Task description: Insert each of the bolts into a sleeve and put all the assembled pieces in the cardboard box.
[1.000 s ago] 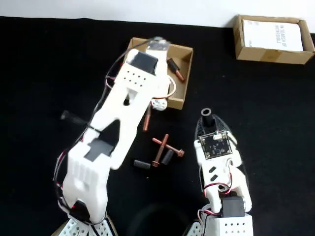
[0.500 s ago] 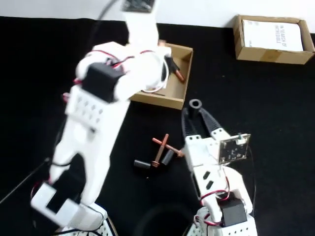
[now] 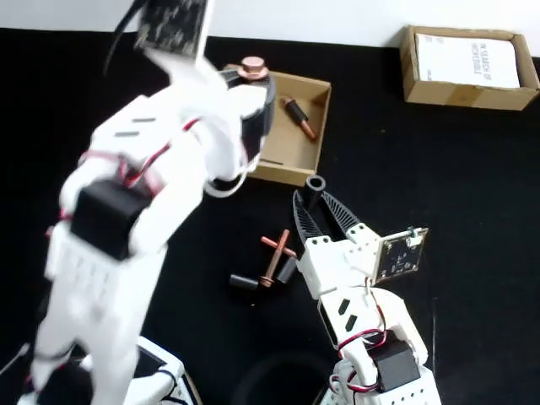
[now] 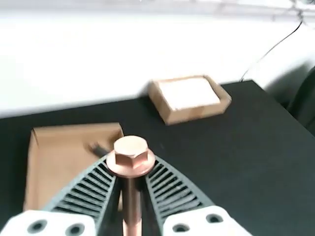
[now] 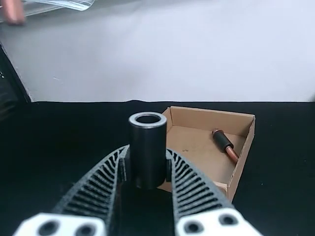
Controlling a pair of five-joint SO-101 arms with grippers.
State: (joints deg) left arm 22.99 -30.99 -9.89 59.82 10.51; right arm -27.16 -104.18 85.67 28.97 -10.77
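Poking from the left gripper (image 4: 131, 165) — a copper-coloured bolt (image 4: 131, 156), hex-headed.

Setting: robotics workbench, of lab or maker type. Evidence recorded:
- Table (image 3: 472, 211) draped in black and set against a plain white wall (image 5: 197, 49).
- Left arm (image 3: 143, 211) and right arm (image 3: 359, 291) built of white plastic, with red wiring (image 3: 126, 169) left exposed.
- Bare circuit board (image 3: 396, 256) mounted at the right wrist.
- Loose bolts (image 3: 277, 253) laid out between the two arms.
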